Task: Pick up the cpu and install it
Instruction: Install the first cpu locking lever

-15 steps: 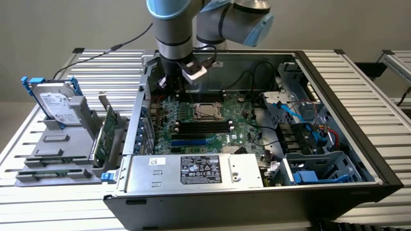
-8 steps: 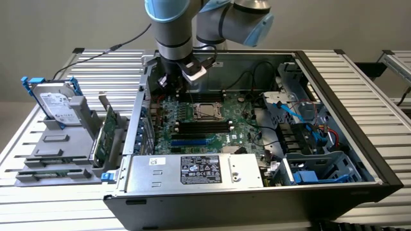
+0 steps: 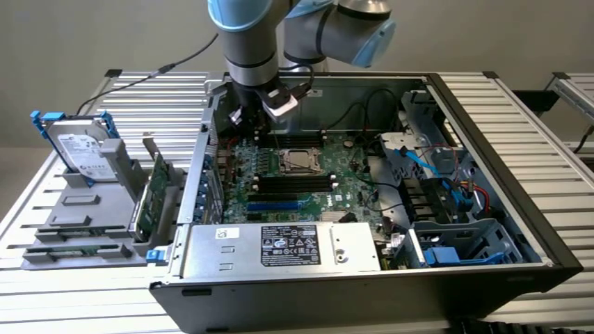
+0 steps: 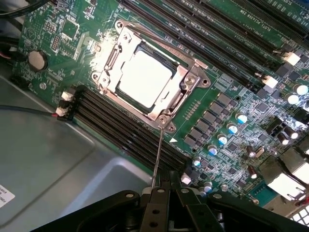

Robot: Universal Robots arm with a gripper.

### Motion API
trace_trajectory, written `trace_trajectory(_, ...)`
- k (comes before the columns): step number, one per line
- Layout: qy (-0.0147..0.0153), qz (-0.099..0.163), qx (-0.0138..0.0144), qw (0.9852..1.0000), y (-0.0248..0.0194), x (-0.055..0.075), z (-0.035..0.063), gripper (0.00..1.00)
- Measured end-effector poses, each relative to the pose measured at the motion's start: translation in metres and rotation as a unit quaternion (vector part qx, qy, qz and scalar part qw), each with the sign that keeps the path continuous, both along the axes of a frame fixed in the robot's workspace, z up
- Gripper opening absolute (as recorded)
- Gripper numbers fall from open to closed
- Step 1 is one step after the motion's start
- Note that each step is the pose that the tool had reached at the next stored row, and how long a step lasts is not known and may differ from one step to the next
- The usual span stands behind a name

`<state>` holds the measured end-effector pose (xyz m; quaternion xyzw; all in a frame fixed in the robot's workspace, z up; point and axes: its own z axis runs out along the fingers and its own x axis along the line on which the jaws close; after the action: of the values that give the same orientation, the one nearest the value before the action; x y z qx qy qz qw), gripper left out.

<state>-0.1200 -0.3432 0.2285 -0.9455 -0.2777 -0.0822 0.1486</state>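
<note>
Your table (image 3: pixel 524 132) was built of silver metal slats laid side by side, with black caps at its far corners (the slats caught a soft, even light). Behind it you had a plain, pale grey wall (image 3: pixel 93 35). At the exterior view's right stood a second slatted table (image 3: pixel 577 87), set slightly apart, and at its left a strip of beige floor (image 3: pixel 11 163).

soft even light; hard white glare on the cpu (image 4: pixel 145 79).

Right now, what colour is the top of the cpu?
Shiny silver-grey. The cpu shows best in the wrist view.
</note>
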Motion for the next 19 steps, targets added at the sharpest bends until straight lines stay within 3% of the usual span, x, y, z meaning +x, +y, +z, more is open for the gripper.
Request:
trace_trajectory(4, -0.0031, -0.006, -0.0001, 1.0000, 0.0013, 0.0000, 0.0022, 0.11)
trace_trajectory(8, -0.0085, -0.018, -0.0002, 0.9998, 0.0018, 0.0000, 0.0035, 0.11)
trace_trajectory(13, -0.0118, -0.037, -0.0044, 0.9992, 0.0018, -0.0001, 0.0038, 0.11)
trace_trajectory(19, -0.0166, -0.058, -0.0066, 0.9982, 0.0019, 0.0000, 0.0036, 0.11)
